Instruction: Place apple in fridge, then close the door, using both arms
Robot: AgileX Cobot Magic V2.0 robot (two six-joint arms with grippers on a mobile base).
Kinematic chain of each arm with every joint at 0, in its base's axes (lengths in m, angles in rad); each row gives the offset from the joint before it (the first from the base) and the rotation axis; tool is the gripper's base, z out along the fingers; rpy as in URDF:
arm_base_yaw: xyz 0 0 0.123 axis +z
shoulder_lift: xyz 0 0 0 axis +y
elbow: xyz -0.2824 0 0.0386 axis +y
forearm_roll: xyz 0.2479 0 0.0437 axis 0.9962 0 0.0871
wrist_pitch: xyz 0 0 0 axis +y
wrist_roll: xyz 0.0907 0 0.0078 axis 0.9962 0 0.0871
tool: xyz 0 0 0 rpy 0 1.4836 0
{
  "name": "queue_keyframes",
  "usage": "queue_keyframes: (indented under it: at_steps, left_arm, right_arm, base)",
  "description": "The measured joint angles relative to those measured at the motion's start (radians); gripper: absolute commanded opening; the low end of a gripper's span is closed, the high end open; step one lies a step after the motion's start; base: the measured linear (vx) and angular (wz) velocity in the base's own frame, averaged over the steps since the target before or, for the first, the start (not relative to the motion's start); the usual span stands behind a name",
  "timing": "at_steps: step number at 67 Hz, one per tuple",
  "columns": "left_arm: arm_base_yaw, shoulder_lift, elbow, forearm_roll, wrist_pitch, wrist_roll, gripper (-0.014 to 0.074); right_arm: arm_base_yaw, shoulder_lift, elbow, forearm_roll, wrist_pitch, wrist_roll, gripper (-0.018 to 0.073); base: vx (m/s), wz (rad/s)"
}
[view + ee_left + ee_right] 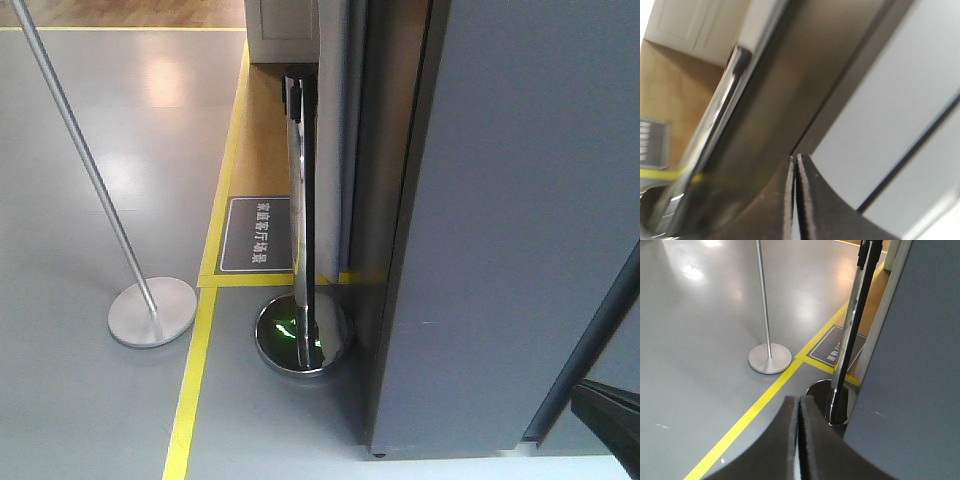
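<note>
The apple is out of view. The fridge (520, 200) fills the right of the front view as a tall dark grey block, and only outer faces show. The door (900, 110) is a pale grey panel with a dark seam across it; I cannot tell whether it sits fully closed. My left gripper (795, 158) is shut with nothing in it, its tips close to the fridge's dark edge (805, 90). My right gripper (799, 399) is also shut and empty, hanging over the floor just left of the fridge (910, 380). A black arm part (612, 420) shows at the lower right of the front view.
A mirror-finish pole with a black strap (298, 220) stands on a round base (300, 335) right beside the fridge. A second chrome pole (90, 170) has its base (152, 313) further left. Yellow floor tape (195, 380) and a dark floor sign (257, 234) lie between them.
</note>
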Motion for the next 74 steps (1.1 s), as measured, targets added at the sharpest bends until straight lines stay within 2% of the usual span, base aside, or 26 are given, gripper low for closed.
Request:
queue_keyframes:
  at_steps: [3, 19, 26, 32, 39, 51, 58, 65, 74]
  left_arm:
    - [0.000, 0.000, 0.000, -0.044, -0.004, 0.000, -0.0008]
    - [0.000, 0.000, 0.000, -0.403, -0.027, -0.002, -0.0008]
    - [0.000, 0.000, 0.000, -0.458, -0.060, -0.002, -0.0008]
    - [0.000, 0.000, 0.000, -0.515, -0.098, -0.039, -0.0008]
    - [0.000, 0.000, 0.000, -0.536, -0.139, -0.119, -0.0008]
    - [0.000, 0.000, 0.000, -0.548, -0.218, -0.405, -0.0008]
    - [0.000, 0.000, 0.000, -0.551, -0.222, -0.514, -0.0008]
    - [0.000, 0.000, 0.000, -0.552, -0.225, -0.521, -0.0008]
    - [0.000, 0.000, 0.012, -0.552, -0.226, -0.430, -0.0008]
  right_arm:
    - [0.000, 0.000, 0.000, 0.000, 0.000, 0.000, -0.0006]
    - [0.000, 0.000, 0.000, 0.000, 0.000, 0.000, -0.0006]
    - [0.000, 0.000, 0.000, 0.000, 0.000, 0.000, -0.0006]
    - [0.000, 0.000, 0.000, 0.000, 0.000, 0.000, -0.0006]
    - [0.000, 0.000, 0.000, 0.000, 0.000, 0.000, -0.0006]
    - [0.000, 0.000, 0.000, 0.000, 0.000, 0.000, -0.0006]
    - [0.000, 0.000, 0.000, 0.000, 0.000, 0.000, -0.0006]
    - [0.000, 0.000, 0.000, 0.000, 0.000, 0.000, -0.0006]
    - [0.000, 0.000, 0.000, 0.000, 0.000, 0.000, -0.0006]
  base:
    - [0.00, 0.00]
    - [0.00, 0.00]
    - [0.00, 0.00]
    - [0.00, 0.00]
    - [0.00, 0.00]
    - [0.00, 0.00]
    - [0.00, 0.00]
    - [0.00, 0.00]
    - [0.00, 0.00]
